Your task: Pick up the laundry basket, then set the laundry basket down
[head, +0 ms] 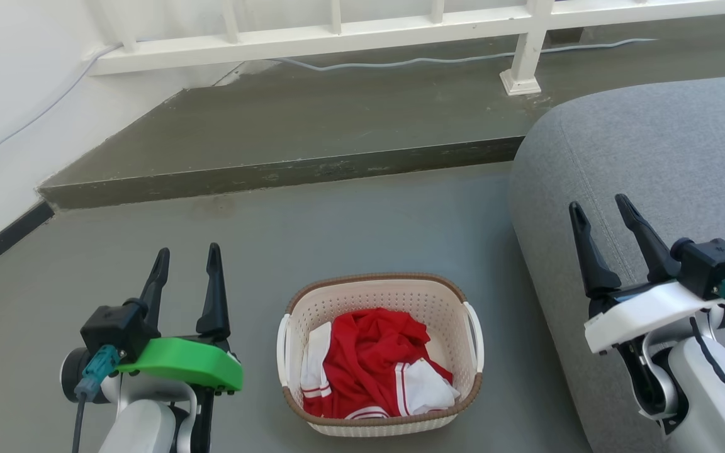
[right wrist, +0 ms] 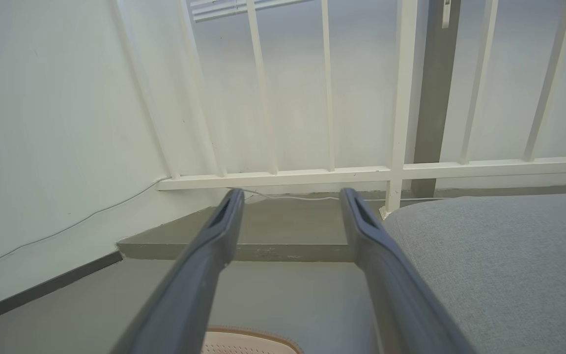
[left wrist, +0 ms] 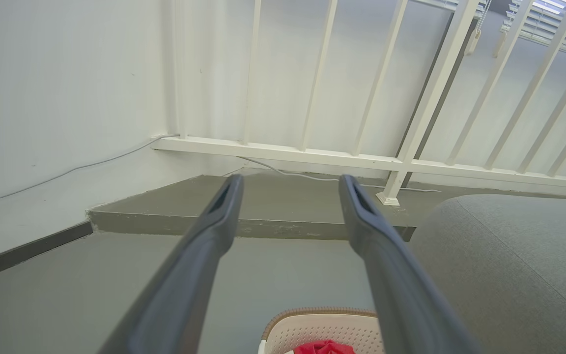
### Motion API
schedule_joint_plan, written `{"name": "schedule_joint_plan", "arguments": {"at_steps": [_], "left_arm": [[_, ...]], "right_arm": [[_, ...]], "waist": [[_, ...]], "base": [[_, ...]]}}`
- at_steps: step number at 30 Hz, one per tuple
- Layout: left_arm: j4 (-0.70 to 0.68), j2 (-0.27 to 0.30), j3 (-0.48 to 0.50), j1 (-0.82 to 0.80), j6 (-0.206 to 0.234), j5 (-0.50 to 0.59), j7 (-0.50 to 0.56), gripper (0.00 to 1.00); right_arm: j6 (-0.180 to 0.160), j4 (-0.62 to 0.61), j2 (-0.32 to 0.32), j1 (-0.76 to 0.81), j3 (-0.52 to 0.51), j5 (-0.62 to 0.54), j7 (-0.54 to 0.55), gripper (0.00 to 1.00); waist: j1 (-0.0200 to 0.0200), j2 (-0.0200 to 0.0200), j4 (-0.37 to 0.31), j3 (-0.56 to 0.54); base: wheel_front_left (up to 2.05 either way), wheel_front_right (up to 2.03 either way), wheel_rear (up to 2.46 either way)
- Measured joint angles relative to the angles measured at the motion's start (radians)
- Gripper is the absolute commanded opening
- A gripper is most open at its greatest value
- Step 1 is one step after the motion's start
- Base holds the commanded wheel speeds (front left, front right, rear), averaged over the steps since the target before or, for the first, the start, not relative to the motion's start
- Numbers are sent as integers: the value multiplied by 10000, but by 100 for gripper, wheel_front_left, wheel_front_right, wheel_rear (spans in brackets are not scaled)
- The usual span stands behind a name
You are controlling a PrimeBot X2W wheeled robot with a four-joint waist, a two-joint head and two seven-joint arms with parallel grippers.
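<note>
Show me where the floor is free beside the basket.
Free: floor between the laundry basket and the raised step, and left of it toward the dark baseboard. Crowded: its right, where the grey sofa stands close.

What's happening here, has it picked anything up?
Nothing is held. The laundry basket sits on the grey floor with red and white clothing inside. The robot's left gripper is open to the basket's left, and the right gripper is open to its right, by the grey upholstered seat. Neither touches the basket's white side handles, so the pick-up is not yet done.
</note>
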Motion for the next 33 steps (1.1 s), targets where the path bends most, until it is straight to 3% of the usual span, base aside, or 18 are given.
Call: {"name": "schedule_joint_plan", "arguments": {"at_steps": [33], "left_arm": [[-428,-332,612,567,-616,702,0,100]], "right_arm": [[725,-255,443,726,-817,-706,0,100]], "waist": [[1,0,48,7]], "base": [[0,0,0]]}}
